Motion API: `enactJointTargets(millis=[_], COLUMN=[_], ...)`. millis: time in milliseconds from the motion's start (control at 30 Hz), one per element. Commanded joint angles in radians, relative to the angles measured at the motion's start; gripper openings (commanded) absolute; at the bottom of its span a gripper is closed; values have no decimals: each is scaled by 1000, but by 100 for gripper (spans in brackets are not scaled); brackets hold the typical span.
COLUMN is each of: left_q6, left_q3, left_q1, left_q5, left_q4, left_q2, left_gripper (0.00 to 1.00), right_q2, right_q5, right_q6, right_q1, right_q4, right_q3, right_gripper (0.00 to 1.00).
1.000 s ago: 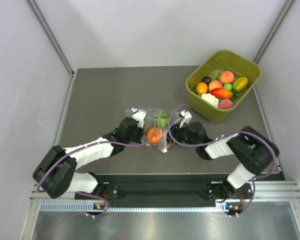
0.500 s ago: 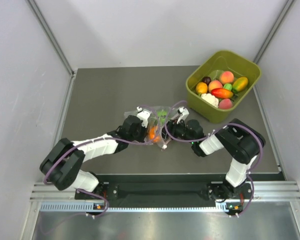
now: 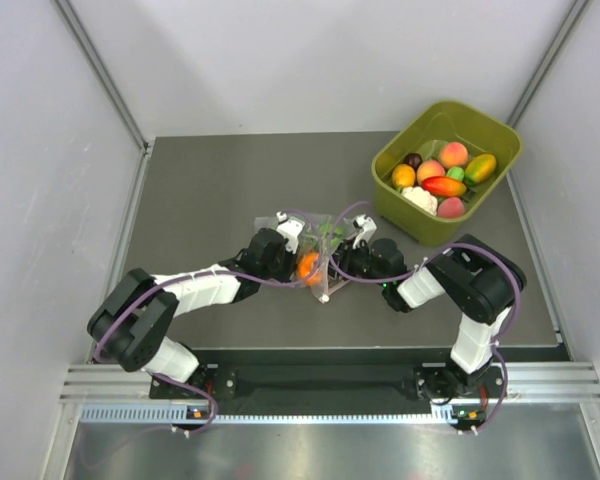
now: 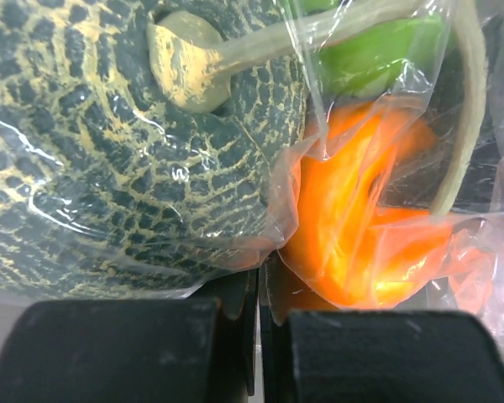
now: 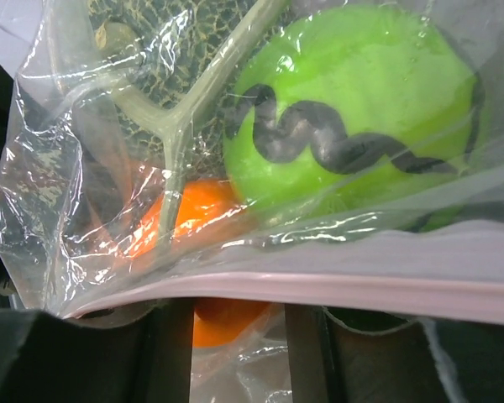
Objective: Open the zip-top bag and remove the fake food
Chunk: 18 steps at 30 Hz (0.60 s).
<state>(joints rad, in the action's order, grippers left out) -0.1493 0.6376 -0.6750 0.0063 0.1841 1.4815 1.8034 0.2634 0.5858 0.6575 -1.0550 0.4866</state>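
The zip-top bag [image 3: 321,252] lies mid-table between my two grippers, clear film around the fake food: an orange fruit [image 3: 307,266] and a green one [image 3: 327,232]. My left gripper [image 3: 296,258] is at its left side; in the left wrist view its jaws [image 4: 259,284] are shut, pinching the film under the orange fruit [image 4: 353,218], beside a dark netted melon [image 4: 126,151]. My right gripper [image 3: 344,258] is at the right side. Its fingers [image 5: 239,336] stand apart, with film and orange showing between them. The pink zip strip [image 5: 361,290] crosses just above them, under a green ball [image 5: 353,109] with a black squiggle.
An olive-green tub [image 3: 430,228] stands at the back right, holding several toy fruits. Grey walls close in the table on the left, back and right. The arms' bases sit along the near edge.
Both arms have drawn in toward the bag, which now stands narrower and more upright between them. The right jaws widened, then narrowed. The left jaws stayed shut.
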Motion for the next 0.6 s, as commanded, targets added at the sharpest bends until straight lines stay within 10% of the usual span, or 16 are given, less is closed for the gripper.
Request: enactJointTargets(millis=[0,567], left_q6=[-1,-53], left_q3=[19,-27], left_q1=[-6,14], left_q5=[41,-95], left_q4=[63,11], left_q2=[3,-101], left_gripper=[0,0], right_q2=[5,-628], right_q5=[30,-403], right_q6=[-23,-95], right_q1=[11,10], right_q4=[32,561], right_q3=[12,-148], right_gripper=[11,1])
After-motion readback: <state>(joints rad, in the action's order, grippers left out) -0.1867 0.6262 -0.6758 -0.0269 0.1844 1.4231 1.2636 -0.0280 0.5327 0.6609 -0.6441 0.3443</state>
